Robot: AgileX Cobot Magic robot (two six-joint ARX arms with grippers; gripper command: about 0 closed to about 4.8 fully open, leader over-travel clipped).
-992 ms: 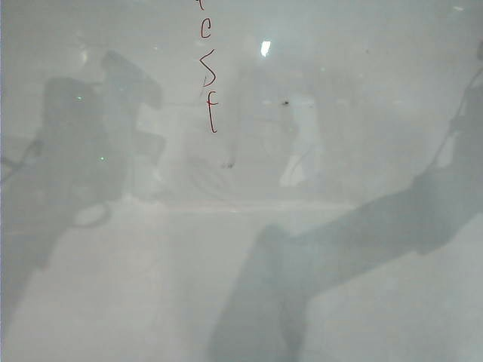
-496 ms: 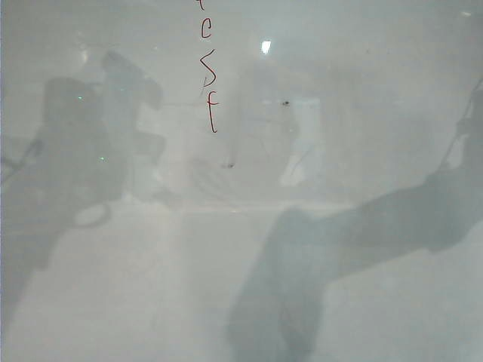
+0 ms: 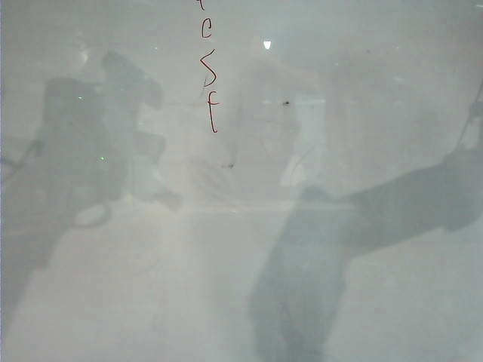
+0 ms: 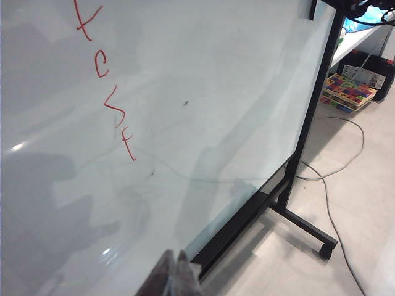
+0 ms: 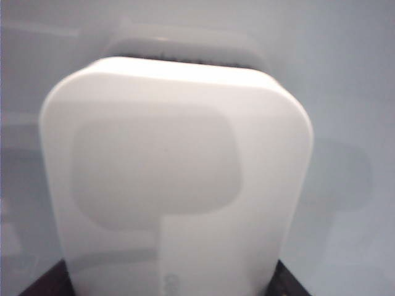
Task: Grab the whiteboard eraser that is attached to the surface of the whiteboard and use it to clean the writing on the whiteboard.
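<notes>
In the exterior view the left arm (image 3: 68,151) reads only as a hazy grey, blocky silhouette at 9 o'clock. The right arm (image 3: 392,211) is a long grey silhouette from 3 o'clock, with a thin dark cable (image 3: 469,124) above it. The left tool (image 4: 177,277) shows two dark brown wedge tips. The right tool (image 5: 166,285) shows matte black fingers (image 5: 37,285).

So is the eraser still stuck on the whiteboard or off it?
Cannot tell. The right wrist view shows the whiteboard eraser filling the frame against the whiteboard; contact is hidden.
</notes>
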